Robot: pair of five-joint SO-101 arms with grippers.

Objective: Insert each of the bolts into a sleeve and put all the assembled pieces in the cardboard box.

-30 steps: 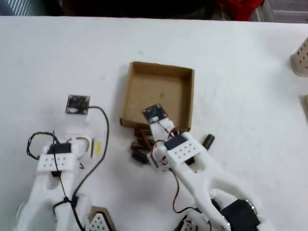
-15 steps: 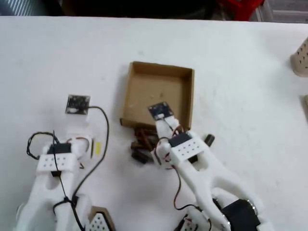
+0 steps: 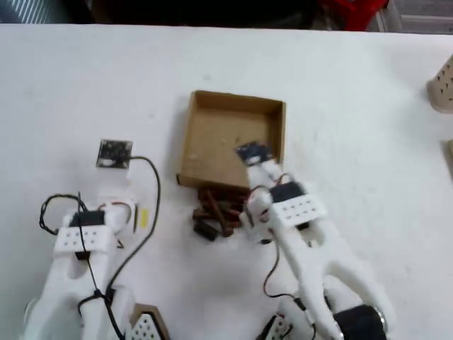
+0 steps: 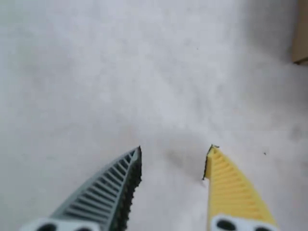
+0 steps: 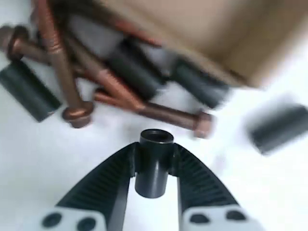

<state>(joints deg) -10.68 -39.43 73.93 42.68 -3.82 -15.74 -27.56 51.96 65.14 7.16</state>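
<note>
Right pincer shifted rightward, gripping sleeve upright beside cardboard box.

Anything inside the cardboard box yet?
In the high view the cardboard box shows only bare brown floor, with nothing lying on it. The right arm hangs over its near right corner, so that patch of floor is hidden.

Five black sleeves, at least four copper bolts in a tangle, and one cardboard box.
</note>
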